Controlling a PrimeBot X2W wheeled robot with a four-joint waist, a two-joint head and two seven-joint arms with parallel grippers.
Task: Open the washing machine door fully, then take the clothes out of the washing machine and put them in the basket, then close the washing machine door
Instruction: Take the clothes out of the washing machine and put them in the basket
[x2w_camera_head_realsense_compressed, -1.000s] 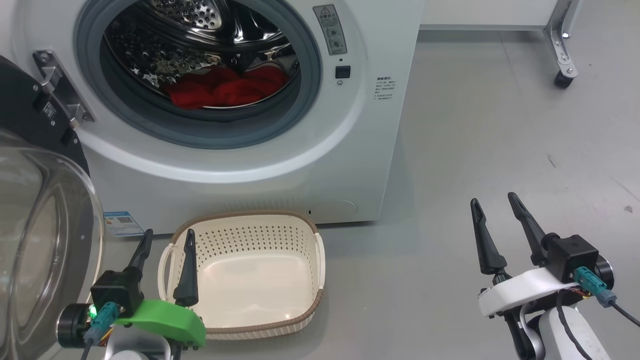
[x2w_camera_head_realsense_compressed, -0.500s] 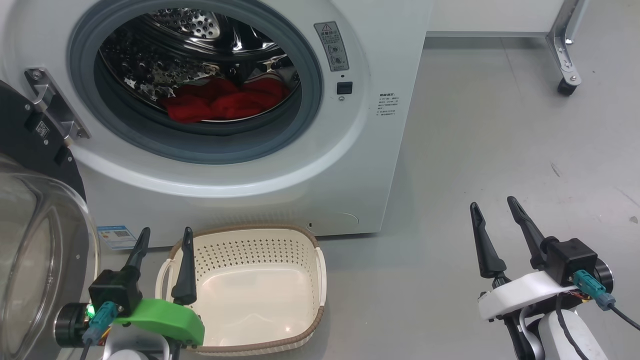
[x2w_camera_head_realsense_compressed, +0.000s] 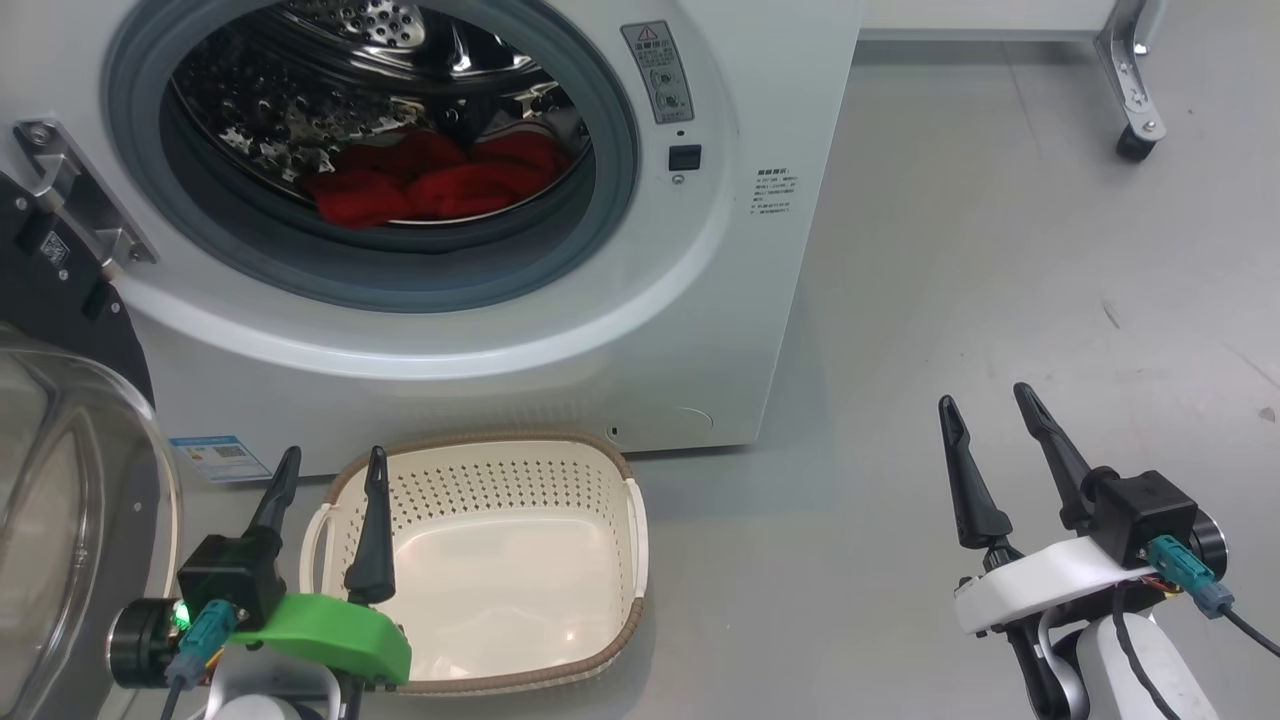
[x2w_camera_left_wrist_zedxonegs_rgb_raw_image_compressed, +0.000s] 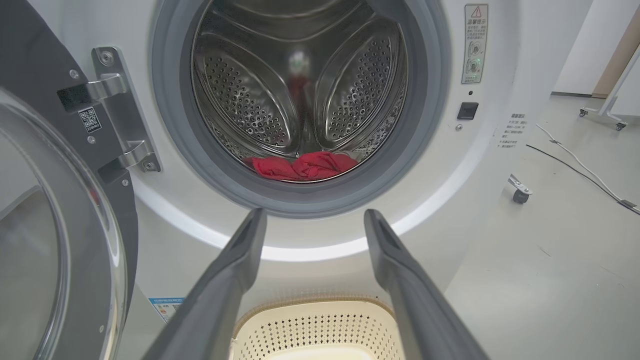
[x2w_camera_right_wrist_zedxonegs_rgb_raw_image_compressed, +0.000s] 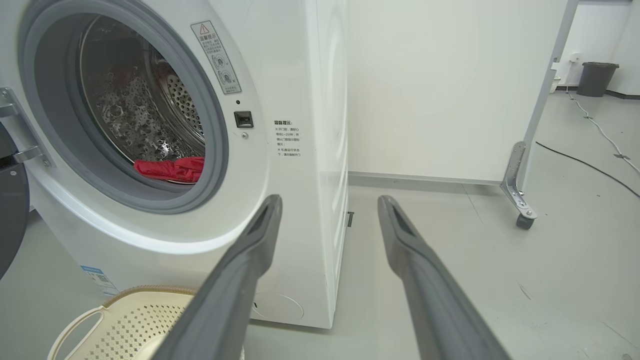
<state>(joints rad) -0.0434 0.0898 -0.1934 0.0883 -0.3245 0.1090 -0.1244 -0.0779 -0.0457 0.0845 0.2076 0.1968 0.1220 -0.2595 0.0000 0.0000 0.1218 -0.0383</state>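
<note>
Inside the washing machine (x2w_camera_head_realsense_compressed: 640, 330), red clothes (x2w_camera_head_realsense_compressed: 430, 188)

Dark tapered fingers (x2w_camera_head_realsense_compressed: 375, 530), green left mount (x2w_camera_head_realsense_compressed: 335, 632), white right mount (x2w_camera_head_realsense_compressed: 1040, 580).

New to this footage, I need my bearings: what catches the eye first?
The bright red clothes stand out, low in the steel drum of the white washing machine, upper left in the head view. The washing machine door hangs open at far left, and the empty cream basket sits on the floor in front.
</note>
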